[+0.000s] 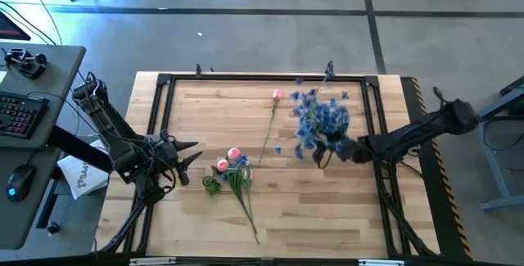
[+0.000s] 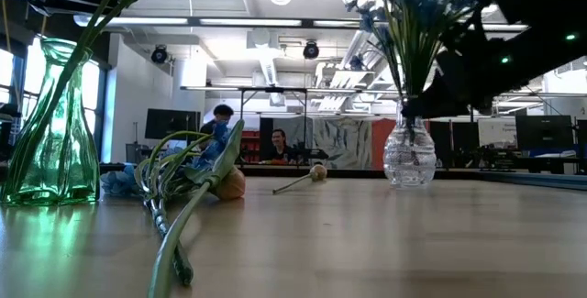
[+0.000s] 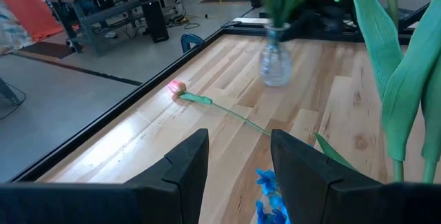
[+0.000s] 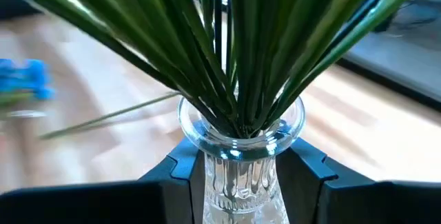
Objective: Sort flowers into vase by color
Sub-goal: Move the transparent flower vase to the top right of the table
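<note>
1. Fingers first: your right gripper (image 4: 238,172) is straddling the neck of the clear vase (image 4: 241,141), a finger on each side; you are looking at a grasp on the vase, though actual contact is hard to confirm. Your left gripper (image 3: 238,165) is hanging released, fingers apart with nothing between them, near the table's left edge.
2. You are working over the table (image 1: 327,217), with both arms reaching in from the sides.
3. You are seeing the blue flowers (image 1: 321,120) already standing in the clear vase on the right half, so that colour appears mostly done.
4. You are also seeing a green vase (image 2: 55,124) in the low view with a stem leaning out of it; its place on the table is unclear, since the high view is not showing it plainly.
5. You are still facing a loose bunch (image 1: 229,170) of pink buds, leaves and a bit of blue lying just beside the left gripper.
6. You are still facing one pink tulip (image 1: 277,96) lying alone with its stem, between the bunch and the clear vase.
7. You are not able to tell what the green vase's stem carries; its top is cut off.
</note>
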